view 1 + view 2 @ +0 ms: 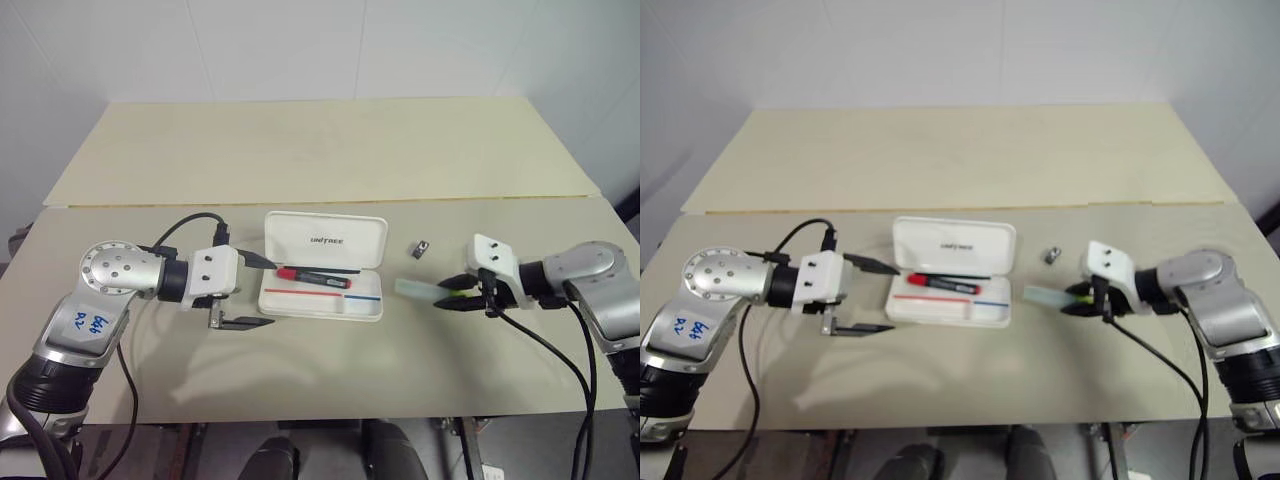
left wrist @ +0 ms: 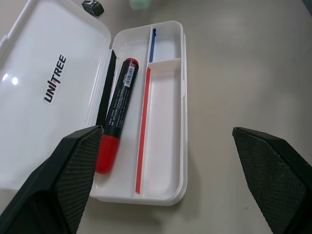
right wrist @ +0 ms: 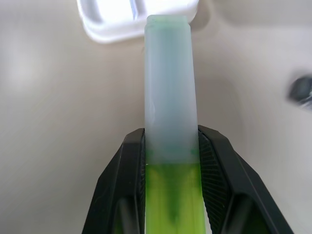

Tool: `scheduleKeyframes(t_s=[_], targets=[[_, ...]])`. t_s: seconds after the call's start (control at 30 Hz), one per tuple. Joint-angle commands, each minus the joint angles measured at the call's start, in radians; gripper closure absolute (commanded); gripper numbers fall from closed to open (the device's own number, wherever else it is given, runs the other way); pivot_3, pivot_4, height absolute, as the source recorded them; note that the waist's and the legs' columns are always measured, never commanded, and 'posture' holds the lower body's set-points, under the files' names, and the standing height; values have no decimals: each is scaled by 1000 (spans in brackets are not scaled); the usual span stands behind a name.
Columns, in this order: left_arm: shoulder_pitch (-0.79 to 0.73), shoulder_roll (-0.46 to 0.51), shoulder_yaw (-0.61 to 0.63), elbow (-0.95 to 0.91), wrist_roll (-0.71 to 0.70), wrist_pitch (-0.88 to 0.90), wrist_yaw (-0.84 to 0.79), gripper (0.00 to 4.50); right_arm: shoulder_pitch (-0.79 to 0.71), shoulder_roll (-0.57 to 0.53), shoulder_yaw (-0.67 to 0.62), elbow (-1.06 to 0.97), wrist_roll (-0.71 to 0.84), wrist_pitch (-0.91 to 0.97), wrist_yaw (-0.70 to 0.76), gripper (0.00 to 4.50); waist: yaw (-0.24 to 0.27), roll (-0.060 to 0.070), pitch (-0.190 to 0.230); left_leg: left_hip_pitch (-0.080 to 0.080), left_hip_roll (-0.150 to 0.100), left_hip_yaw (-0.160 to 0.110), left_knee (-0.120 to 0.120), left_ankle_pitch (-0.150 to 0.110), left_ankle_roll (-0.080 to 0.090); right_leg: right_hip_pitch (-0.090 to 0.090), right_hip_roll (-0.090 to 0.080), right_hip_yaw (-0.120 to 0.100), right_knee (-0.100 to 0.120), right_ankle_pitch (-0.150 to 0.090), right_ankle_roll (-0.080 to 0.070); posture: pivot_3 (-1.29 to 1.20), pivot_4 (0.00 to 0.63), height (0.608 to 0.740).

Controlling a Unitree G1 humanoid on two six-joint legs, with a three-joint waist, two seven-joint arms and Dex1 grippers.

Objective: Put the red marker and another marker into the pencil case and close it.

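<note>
Camera set-up: two head views high over the table, two wrist views close in.

Your left and right eye views look forward and down on the table (image 1: pixel 320 370), both taking in the open pencil case (image 1: pixel 323 280) and both arms. Your left wrist view sits near, looking along the left gripper (image 2: pixel 175 180) into the case tray and the red marker (image 2: pixel 117 117). Your right wrist view is closer still, facing along the right gripper (image 3: pixel 170 161) past the green highlighter (image 3: pixel 168 97) to one case corner.
</note>
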Motion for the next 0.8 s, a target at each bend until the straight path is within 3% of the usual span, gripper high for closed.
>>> scheduleKeyframes(t_s=[0.03, 0.27, 0.8], targets=[[-21, 11, 15, -1, -7, -15, -3, 0, -35, -2, -45, -86, 54, 51, -15, 3397, 0, 0, 0, 0, 0, 0, 0, 0, 0, 0, 0, 0, 0, 0, 0, 0, 150, 740], [-27, 19, 16, 10, -4, -23, -10, 0, -111, 69, -24, -209, 150, 179, -65, 3397, -2, 0, 0, 0, 0, 0, 0, 0, 0, 0, 0, 0, 0, 0, 0, 0, 150, 740], [42, 101, 70, 33, -5, -73, -28, 0, -191, 296, 138, -200, 125, 249, -207, 3397, -4, 0, 0, -1, 0, 0, 0, -1, 0, -2, 0, 0, -1, 0, 0, 0, 150, 740]])
